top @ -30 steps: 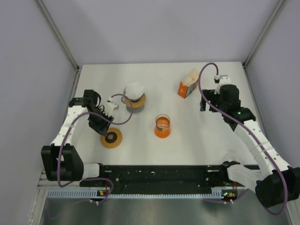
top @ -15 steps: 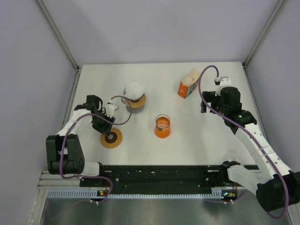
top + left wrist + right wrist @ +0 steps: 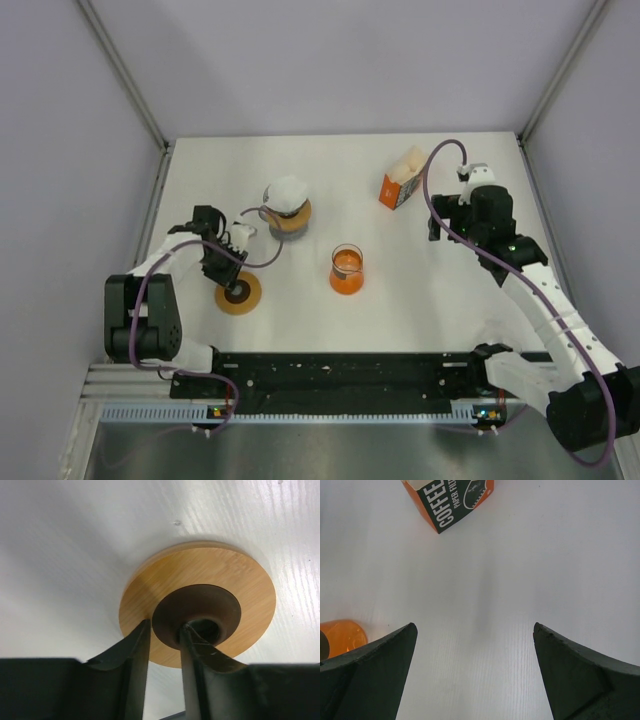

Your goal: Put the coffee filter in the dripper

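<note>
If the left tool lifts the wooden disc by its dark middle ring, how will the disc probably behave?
The wooden disc looks rigid and flat, so it will probably not bend. The left tool straddles only one side of the dark ring, so the disc may tilt when lifted. Its round edge suggests it could roll if dropped upright.

2 arms (image 3: pixel 540 290), white w/ blk joints, purple cables (image 3: pixel 426 185) (looping), blk fingers (image 3: pixel 370 670)

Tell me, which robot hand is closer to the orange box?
Right. The right gripper hovers beside the box; the left gripper is across the table, at the wooden disc.
</note>
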`<state>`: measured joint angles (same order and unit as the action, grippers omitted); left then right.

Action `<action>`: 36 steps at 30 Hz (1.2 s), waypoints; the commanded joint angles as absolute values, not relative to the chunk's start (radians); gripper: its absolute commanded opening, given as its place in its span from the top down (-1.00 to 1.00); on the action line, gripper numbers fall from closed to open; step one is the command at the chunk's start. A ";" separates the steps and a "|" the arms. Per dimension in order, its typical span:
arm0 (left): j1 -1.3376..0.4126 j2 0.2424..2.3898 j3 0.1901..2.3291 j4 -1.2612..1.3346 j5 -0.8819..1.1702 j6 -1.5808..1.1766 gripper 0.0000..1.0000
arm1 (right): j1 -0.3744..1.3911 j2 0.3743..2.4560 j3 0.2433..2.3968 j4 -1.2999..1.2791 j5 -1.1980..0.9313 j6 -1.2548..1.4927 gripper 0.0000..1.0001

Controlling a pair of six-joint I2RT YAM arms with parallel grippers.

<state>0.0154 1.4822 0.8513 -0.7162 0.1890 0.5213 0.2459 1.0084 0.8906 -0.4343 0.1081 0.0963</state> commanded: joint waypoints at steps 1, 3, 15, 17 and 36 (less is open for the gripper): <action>-0.035 1.542 0.793 -0.586 0.095 0.502 0.52 | 0.244 0.996 0.907 -0.399 0.106 0.086 -0.98; -0.037 1.569 0.801 -0.588 0.078 0.491 1.00 | 0.244 0.991 0.908 -0.403 0.109 0.086 -0.98; 0.026 1.402 0.966 -0.794 0.308 0.477 1.00 | 0.242 0.947 0.923 -0.390 -0.051 0.064 -0.98; 0.032 1.364 1.023 -0.879 0.388 0.483 1.00 | 0.247 0.934 0.934 -0.388 -0.083 0.058 -0.97; 0.034 1.235 1.710 -1.257 1.131 0.301 1.00 | 0.767 1.077 1.137 0.107 -0.343 -0.081 -0.89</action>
<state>0.0395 1.2350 1.6417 -1.2533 0.9771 0.4313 0.6846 1.0275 1.0889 -0.1879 -0.1967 -0.0322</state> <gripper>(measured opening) 0.034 0.938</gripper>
